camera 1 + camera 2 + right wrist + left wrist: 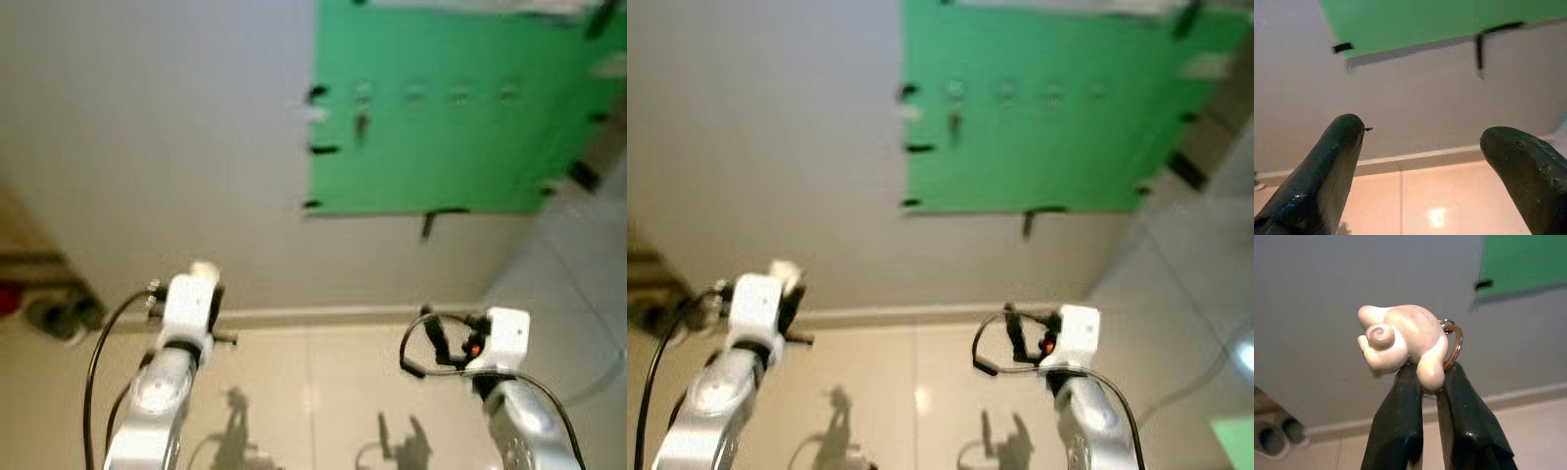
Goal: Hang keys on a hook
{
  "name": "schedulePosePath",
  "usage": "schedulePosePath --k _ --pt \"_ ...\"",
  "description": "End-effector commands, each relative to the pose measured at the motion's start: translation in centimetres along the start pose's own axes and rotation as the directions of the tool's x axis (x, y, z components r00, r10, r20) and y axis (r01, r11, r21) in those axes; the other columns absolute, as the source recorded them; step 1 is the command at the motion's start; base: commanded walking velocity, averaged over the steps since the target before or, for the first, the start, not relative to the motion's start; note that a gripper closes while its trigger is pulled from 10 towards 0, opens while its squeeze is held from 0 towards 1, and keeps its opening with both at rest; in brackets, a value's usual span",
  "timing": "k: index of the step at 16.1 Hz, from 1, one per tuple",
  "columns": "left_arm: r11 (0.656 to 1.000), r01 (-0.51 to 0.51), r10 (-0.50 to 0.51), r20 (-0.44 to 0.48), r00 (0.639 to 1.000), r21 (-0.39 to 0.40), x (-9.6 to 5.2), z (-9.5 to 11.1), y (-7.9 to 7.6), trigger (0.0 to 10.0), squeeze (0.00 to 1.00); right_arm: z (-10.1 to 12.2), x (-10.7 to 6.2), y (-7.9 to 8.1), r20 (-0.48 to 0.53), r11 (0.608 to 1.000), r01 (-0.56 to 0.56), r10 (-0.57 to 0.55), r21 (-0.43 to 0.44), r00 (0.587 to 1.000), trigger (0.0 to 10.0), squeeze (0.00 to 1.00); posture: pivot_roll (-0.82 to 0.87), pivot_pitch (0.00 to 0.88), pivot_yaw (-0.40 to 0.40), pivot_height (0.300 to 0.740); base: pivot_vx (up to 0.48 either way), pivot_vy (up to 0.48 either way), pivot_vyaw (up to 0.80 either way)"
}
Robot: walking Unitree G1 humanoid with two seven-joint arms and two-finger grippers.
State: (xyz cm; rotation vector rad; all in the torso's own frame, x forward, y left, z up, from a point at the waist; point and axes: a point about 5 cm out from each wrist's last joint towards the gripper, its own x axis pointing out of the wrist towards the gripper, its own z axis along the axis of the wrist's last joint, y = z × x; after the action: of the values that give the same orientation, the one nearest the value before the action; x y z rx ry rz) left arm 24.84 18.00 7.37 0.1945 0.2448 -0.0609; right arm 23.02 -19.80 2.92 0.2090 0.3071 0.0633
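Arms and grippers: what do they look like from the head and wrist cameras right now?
Both arms are silver with white wrist blocks. Black cables loop beside each wrist; the right wrist shows a small red-orange light. The left gripper and right gripper each have two long, black, round-tipped fingers.

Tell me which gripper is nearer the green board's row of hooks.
The right gripper. The left gripper, shut on the keychain, sits below-left of the hooks; the open right gripper sits below them.
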Motion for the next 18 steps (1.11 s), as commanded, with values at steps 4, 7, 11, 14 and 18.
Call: schedulePosePath --k 4,7,11,14,18 --pt "0.998 -0.003 0.007 0.070 0.998 -0.056 1.4 1.4 1.9 10.0 0.00 1.9 2.0 2.3 0.061 0.987 -0.061 0.071 -0.151 0.996 10.0 0.27 0.05 0.000 0.033 0.740 0.000 0.000 0.70" --pt "0.998 0.023 -0.018 0.080 0.997 -0.063 1.8 1.5 1.1 10.0 0.00 3.5 3.0 2.8 0.081 0.983 -0.060 0.075 -0.174 0.994 10.0 0.03 0.04 0.000 0.022 0.740 0.000 0.000 0.00" --pt "0.974 0.225 -0.224 0.161 0.961 0.007 4.8 6.3 2.6 10.0 0.00 7.5 3.9 4.7 0.085 0.923 -0.302 0.329 -0.240 0.940 10.0 0.00 0.04 0.000 0.003 0.740 0.000 0.000 0.00" --pt "0.899 0.433 -0.437 0.223 0.871 0.070 5.6 9.7 4.1 10.0 0.00 10.6 3.8 6.0 0.058 0.822 -0.484 0.522 -0.301 0.851 10.0 0.00 0.03 0.000 -0.008 0.740 0.000 0.000 0.00" --pt "0.712 0.664 -0.702 0.222 0.677 0.228 5.7 13.2 3.8 10.0 0.00 13.6 3.2 7.5 -0.071 0.638 -0.686 0.712 -0.351 0.699 10.0 0.00 0.03 0.000 -0.017 0.740 0.000 0.000 0.00"
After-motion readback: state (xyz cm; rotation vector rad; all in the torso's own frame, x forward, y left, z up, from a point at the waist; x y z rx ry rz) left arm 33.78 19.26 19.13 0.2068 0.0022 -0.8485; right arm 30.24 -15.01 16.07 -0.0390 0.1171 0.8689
